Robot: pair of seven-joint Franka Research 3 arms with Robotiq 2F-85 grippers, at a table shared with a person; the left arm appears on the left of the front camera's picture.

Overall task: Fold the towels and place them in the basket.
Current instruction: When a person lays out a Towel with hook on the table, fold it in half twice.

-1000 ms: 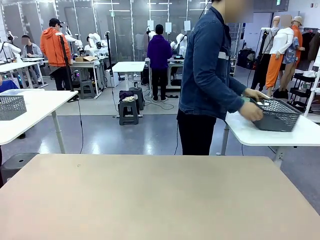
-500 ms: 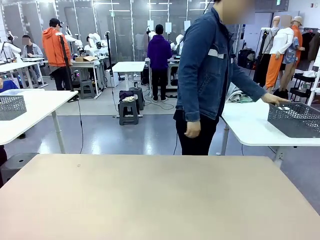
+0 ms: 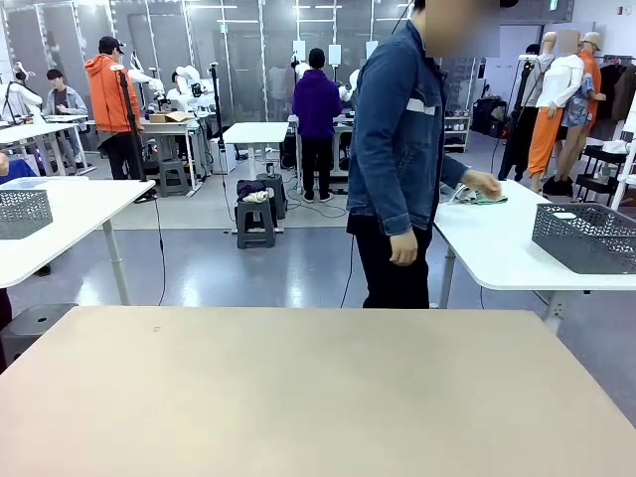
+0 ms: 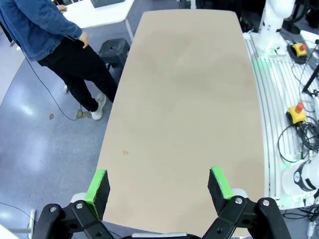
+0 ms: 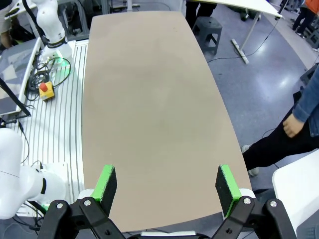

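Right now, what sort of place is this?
Most likely a robotics lab: many white work tables, a white robot arm beside the beige table, and red emergency-stop buttons.

The front camera is sitting well above the near side of the table (image 3: 298, 397), facing across it toward the person (image 3: 397, 129) beyond the far edge. The wrist cameras are looking down from high over opposite ends, lengthwise. All three views are sharing the table and the person.
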